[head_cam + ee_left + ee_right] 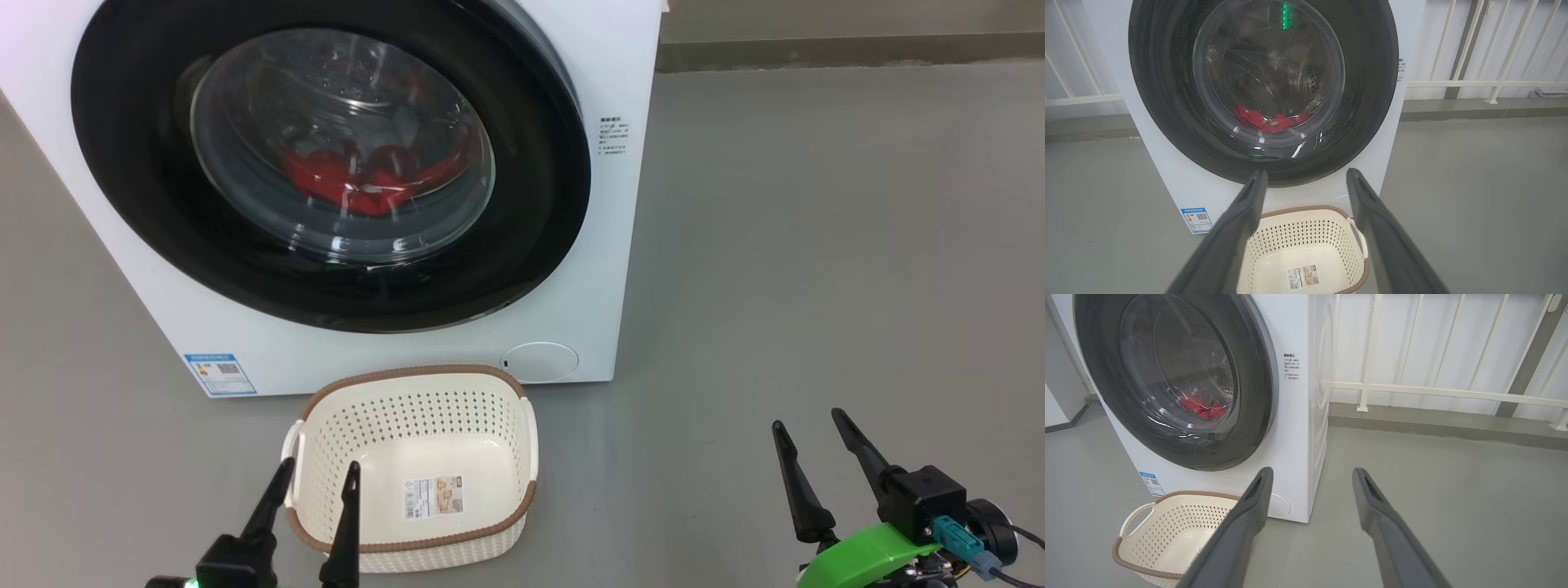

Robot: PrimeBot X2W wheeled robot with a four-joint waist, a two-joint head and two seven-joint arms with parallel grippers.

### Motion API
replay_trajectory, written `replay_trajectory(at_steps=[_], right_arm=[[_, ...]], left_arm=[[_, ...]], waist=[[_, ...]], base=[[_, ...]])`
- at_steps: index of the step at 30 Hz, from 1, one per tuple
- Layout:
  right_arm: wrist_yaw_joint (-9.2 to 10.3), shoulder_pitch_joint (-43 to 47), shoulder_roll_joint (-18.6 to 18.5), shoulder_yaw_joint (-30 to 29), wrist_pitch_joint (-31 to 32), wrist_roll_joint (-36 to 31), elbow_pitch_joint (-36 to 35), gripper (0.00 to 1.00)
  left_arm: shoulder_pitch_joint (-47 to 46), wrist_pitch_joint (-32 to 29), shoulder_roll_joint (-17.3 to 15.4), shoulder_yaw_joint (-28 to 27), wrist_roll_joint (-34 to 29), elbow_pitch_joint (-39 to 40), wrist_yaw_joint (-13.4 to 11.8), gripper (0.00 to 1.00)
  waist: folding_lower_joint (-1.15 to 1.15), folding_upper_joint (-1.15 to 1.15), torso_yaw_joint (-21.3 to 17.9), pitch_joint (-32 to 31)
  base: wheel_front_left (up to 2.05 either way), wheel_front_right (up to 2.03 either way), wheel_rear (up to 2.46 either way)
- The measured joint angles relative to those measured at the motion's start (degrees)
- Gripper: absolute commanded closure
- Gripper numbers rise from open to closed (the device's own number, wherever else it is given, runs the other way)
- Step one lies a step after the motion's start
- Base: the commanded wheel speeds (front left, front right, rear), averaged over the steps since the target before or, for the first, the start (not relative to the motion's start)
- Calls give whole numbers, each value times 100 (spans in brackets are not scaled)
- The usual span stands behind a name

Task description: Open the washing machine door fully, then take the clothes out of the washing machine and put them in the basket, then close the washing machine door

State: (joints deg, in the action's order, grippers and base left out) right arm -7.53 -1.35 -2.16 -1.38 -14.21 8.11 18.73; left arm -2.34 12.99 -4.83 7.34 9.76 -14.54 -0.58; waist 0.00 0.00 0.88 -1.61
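Observation:
The white washing machine [629, 269] stands on the floor with its round black-rimmed door [147, 212] shut. Red clothes [351, 184] lie in the drum behind the glass, also seen as clothes [1261, 120] and clothes [1202, 408] in the wrist views. The cream basket [506, 506] sits empty on the floor in front of the machine. My left gripper [318, 474] is open in the air, well back from the basket. My right gripper [808, 420] is open over bare floor, well right of the basket.
Grey floor [816, 245] spreads to the right of the machine. A white railing [1433, 392] and a low kerb run behind it. A blue label [220, 374] marks the machine's lower left corner, and a round cap [539, 361] its lower right.

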Motion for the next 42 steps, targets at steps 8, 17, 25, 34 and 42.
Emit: replay_trajectory(at_steps=[8,17,25,34,42], right_arm=[[0,0,0,-2,-1,-12,54,0],[0,0,0,-2,-1,-3,73,0],[0,-1,0,-8,-1,90,108,100],[0,-2,-1,0,-1,309,174,100],[0,-109,0,54,-1,1425,302,100]], left_arm=[[0,3,1,-1,37,4,-20,0],[0,-25,-2,9,89,-1,-67,0],[0,-30,-19,42,98,-12,-100,0],[0,-30,-23,86,140,-15,-141,0],[-3,-30,-44,138,141,-9,-149,0]], waist=[[0,0,7,3],[0,0,19,1],[0,0,24,10],[0,0,40,44],[0,0,62,90]], base=[[0,0,0],[0,0,0],[0,0,0],[0,0,0],[0,0,0]])
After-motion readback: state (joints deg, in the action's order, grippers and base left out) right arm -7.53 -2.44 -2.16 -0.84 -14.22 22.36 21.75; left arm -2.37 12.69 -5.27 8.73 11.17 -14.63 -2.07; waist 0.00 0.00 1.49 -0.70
